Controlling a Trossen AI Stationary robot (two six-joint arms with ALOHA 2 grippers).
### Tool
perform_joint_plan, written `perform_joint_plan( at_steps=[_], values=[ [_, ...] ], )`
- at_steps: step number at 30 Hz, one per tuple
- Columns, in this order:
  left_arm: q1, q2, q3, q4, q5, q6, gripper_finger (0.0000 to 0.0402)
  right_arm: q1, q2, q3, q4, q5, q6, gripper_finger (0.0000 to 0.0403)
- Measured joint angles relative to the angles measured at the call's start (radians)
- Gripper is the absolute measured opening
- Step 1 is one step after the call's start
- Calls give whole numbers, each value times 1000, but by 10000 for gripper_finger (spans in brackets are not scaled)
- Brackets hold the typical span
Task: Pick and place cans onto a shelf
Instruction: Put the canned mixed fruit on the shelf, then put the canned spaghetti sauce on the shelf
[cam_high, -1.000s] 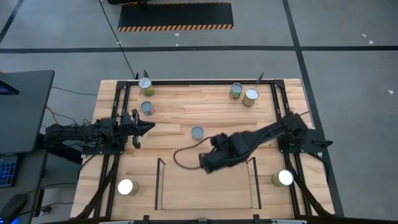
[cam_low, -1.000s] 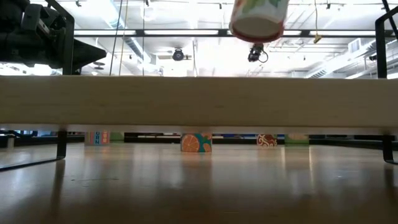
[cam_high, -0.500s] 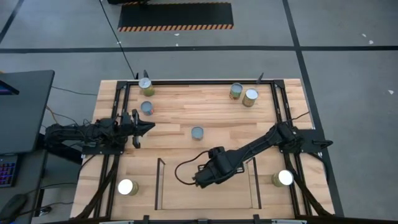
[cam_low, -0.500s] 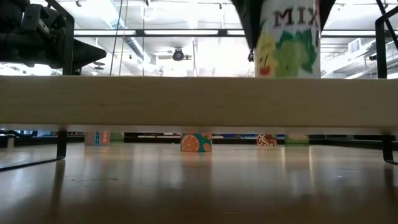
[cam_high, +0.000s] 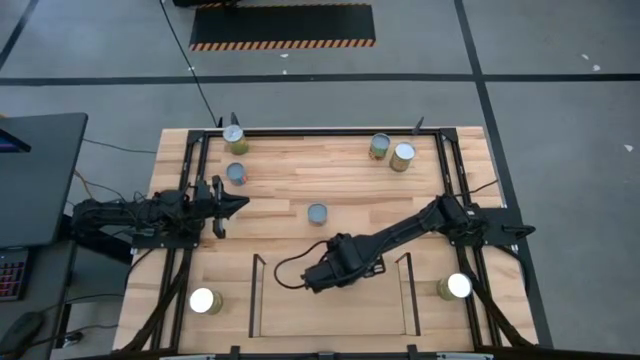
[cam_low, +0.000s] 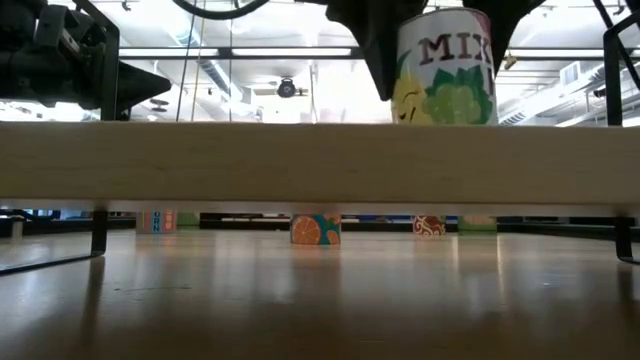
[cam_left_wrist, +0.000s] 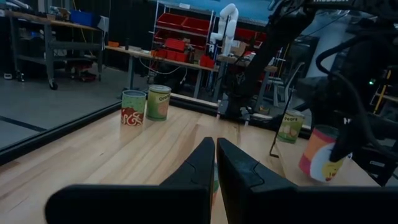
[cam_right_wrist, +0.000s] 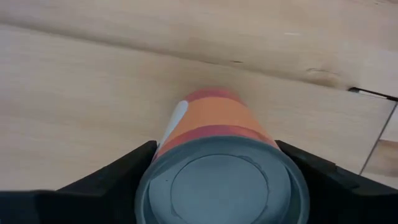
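Note:
My right gripper (cam_high: 325, 272) hangs over the shelf (cam_high: 300, 312), a light-wood bay edged by black rods, and is opening around a can (cam_low: 445, 65). The can's label shows fruit and the letters MIX; its top (cam_right_wrist: 221, 183) is dull grey. In the low view the can reaches down to the shelf plank's (cam_low: 200, 165) top edge, which hides its base. My left gripper (cam_high: 240, 205) waits shut at the table's left. Other cans stand upright on the table: one in the middle (cam_high: 317, 212), two at the far right (cam_high: 390, 150). My right gripper is letting go of the can between its two fingers, their tips well down its side wall. The fingers (cam_right_wrist: 112, 180) come from above, pointing down. The can is upright. The shelf plank hides whether its base rests on the shelf.
Two cans stand at the far left (cam_high: 233, 135) (cam_high: 236, 174). Two cans with bright white tops stand near the front corners (cam_high: 204, 300) (cam_high: 456, 286). Black rods (cam_high: 255, 295) (cam_high: 408, 295) edge the shelf's sides. A cable (cam_high: 290, 272) loops beside my right gripper.
My right gripper has come down and toward the table's near edge with the can, over the shelf. In the low view the can has sunk from the picture's top until its lower end meets the shelf plank's top edge, staying upright.

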Motion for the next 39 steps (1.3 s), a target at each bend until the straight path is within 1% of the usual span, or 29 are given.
perform_joint_plan(
  at_steps=[7, 12, 17, 18, 22, 24, 29, 31, 35, 39],
  values=[
    [0, 0, 0, 2, 0, 0, 25, 2, 1, -38, 26, 22, -3, 323],
    [0, 0, 0, 3, 0, 0, 25, 2, 1, -53, -8, 13, -5, 327],
    [0, 0, 0, 5, 0, -5, 25, 2, 1, -53, 8, 12, -9, 344],
    [0, 0, 0, 5, 0, -34, 25, 2, 1, -53, 9, 12, -9, 348],
    [0, 0, 0, 21, 0, -262, 25, 2, -6, -53, 8, 1, -11, 364],
    [0, 0, 0, 29, 0, -345, 25, 2, -22, -53, 8, 4, -7, 370],
    [0, 0, 0, 36, -32, -368, 25, 2, -92, -53, -18, 36, -4, 377],
    [0, 0, 0, 49, -32, -368, 25, 2, -120, -53, -40, 66, 2, 378],
    [0, 0, 0, 77, -34, -368, 25, -15, -197, -53, -111, 186, -6, 378],
    [0, 0, 0, 87, -37, -368, 25, -85, -290, -81, -111, 335, -114, 378]
  ],
)
